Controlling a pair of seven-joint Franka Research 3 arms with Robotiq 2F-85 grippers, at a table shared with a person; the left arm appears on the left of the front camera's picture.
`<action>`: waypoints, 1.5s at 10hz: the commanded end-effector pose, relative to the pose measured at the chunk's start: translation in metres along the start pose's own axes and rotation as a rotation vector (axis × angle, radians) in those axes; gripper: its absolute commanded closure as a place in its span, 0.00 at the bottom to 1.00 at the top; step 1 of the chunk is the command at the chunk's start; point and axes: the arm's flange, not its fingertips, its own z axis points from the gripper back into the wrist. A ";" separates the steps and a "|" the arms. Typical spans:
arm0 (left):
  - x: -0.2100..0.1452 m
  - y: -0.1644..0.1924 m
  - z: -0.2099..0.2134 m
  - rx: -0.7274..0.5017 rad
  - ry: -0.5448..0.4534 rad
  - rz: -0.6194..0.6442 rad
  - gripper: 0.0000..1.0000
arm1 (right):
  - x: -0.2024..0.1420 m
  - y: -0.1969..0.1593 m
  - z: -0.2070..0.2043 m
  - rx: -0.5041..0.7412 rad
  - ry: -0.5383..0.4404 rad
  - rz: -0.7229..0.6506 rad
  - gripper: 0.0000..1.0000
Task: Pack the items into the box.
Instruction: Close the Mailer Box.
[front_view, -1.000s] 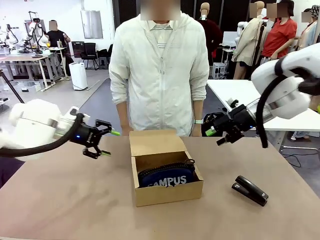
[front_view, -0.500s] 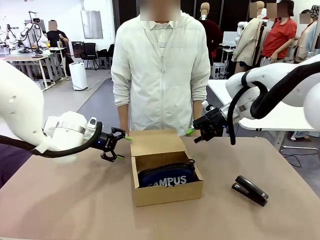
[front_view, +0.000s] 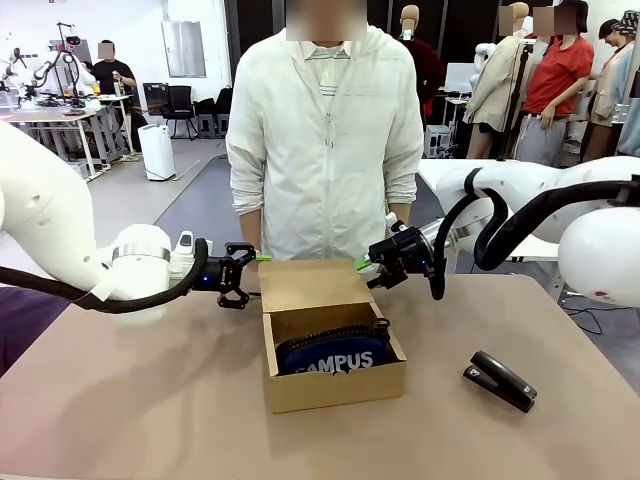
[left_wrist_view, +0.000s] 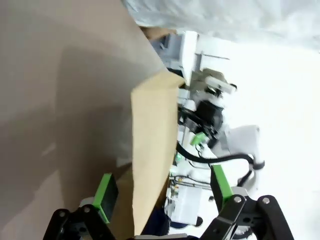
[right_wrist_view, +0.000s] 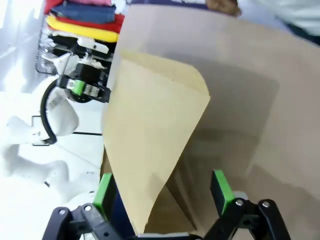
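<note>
Closing looks like the step in hand: the box (front_view: 335, 385) sits mid-desk with the pouch (front_view: 333, 355) inside, its flap (front_view: 310, 285) upright at the far side. Left gripper (front_view: 248, 278) and right gripper (front_view: 368, 274), the 2 wide open and empty, flank that flap; next it needs tipping forward and down.

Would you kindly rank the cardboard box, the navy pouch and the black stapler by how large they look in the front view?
Largest: the cardboard box.
Next: the navy pouch, judged by the part showing inside the box.
Smallest: the black stapler.
</note>
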 end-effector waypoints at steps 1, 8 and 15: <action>-0.005 0.011 0.003 -0.060 0.104 -0.055 0.03 | 0.033 0.013 -0.003 0.093 0.018 -0.039 0.00; -0.010 0.013 -0.011 -0.066 0.180 -0.065 0.03 | 0.020 0.034 -0.013 0.111 0.149 -0.063 0.00; -0.014 0.014 -0.018 -0.058 0.166 -0.108 0.47 | 0.011 0.038 -0.011 0.118 0.184 -0.036 0.38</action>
